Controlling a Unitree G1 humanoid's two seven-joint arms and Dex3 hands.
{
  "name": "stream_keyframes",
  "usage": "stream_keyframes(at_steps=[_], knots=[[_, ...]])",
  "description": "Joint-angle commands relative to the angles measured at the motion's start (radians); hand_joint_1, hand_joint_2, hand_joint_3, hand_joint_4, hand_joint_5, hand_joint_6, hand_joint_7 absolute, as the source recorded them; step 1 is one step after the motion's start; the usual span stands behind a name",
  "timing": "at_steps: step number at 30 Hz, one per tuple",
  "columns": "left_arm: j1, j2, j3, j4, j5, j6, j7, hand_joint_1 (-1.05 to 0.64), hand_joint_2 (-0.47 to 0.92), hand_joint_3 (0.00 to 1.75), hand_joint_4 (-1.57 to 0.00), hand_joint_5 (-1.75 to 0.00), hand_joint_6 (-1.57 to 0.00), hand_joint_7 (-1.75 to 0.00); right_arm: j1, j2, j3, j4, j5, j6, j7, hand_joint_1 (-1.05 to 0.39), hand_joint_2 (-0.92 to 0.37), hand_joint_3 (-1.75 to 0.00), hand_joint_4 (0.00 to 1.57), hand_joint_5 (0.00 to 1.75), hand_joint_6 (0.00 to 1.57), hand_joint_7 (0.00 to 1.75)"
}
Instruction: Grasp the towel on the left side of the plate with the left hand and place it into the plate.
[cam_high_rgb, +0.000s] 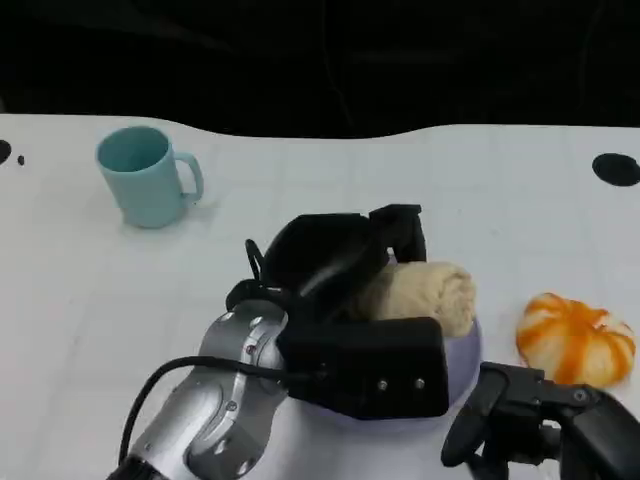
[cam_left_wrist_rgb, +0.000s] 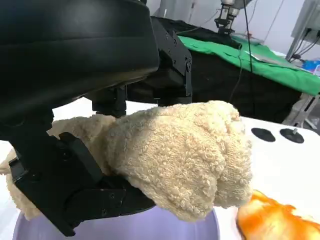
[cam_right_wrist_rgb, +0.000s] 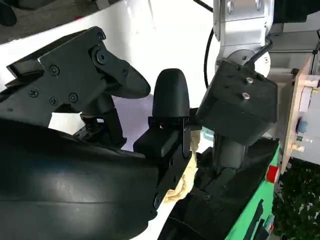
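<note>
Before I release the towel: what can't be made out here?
- Head view: the left robot hand hides most of the pale lilac plate and whether the rolled beige terry towel touches it.
- Left wrist view: orange-and-white pumpkin-shaped toy blurred, cut off.

Open white desk to the left of the pale lavender round plate, bare back to the light blue handled mug standing well apart at the far left. Crowded over the plate: left hand wrapped round the rolled beige terry towel. Hemmed on the right by the orange-and-white striped pumpkin-shaped object just beside the plate, and by the right hand near its front edge, seemingly clear of the rim. Bare desk beyond the plate to the dark far edge.
</note>
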Motion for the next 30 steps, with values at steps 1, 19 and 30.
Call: stream_keyframes(at_steps=[1,19,30], knots=[[-0.013,0.004,-0.003,-0.009,-0.01,0.031,-0.057,-0.23,0.58,0.8,-0.77,-1.73,-0.74,-0.9,0.003,-0.005,0.005,-0.01,-0.003,-0.007,-0.002,-0.15,-0.55,-1.09,0.79,1.65,0.72,1.32],[-0.034,0.131,0.012,-0.188,-0.006,0.123,-0.37,-0.85,0.92,0.34,-0.04,-0.5,-0.12,0.0,-0.002,-0.003,-0.004,-0.001,0.005,-0.006,-0.002,-0.14,-0.54,-1.09,0.77,1.64,0.72,1.3],[0.003,0.203,0.084,-0.302,-0.077,0.115,-0.411,-0.82,0.92,0.35,-0.08,-0.58,-0.21,-0.04,0.021,-0.007,-0.042,-0.021,-0.002,0.024,-0.013,-0.1,-0.56,-1.09,0.76,1.68,0.71,1.33]])
